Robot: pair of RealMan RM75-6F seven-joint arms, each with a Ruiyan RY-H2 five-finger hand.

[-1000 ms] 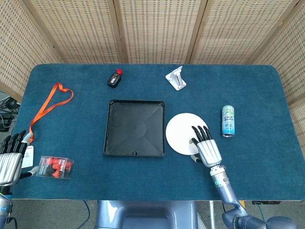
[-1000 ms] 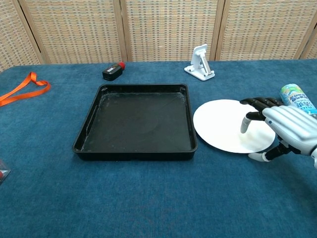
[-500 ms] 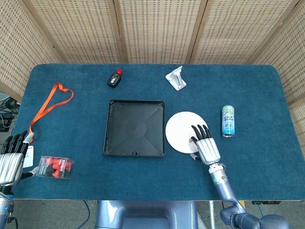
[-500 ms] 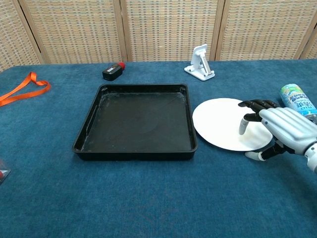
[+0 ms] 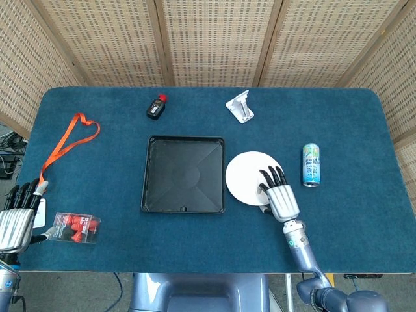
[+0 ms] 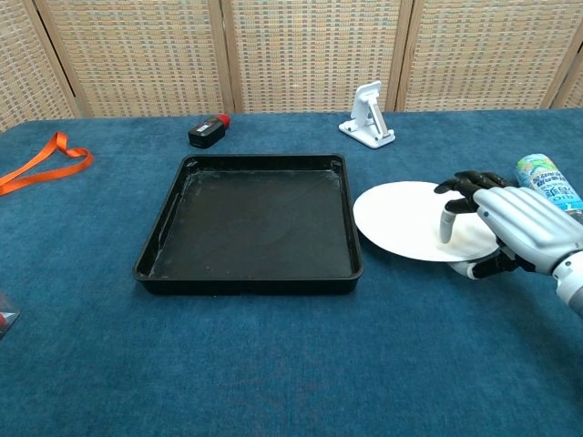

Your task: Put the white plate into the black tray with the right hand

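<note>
The white plate lies just right of the black tray, its left edge close to the tray's right rim. My right hand grips the plate's right edge, fingers on top and thumb underneath, and that edge looks slightly raised off the cloth. The tray holds nothing. My left hand hovers over the table's front left corner with its fingers apart and nothing in it.
A drink can lies right of the plate, near my right hand. A white stand and a small black bottle sit behind the tray. An orange lanyard and a red packet lie at the left.
My right hand has closed its thumb under the plate's edge and moved slightly away from the front, and the plate has shifted a little toward the tray. The left hand has barely moved.
</note>
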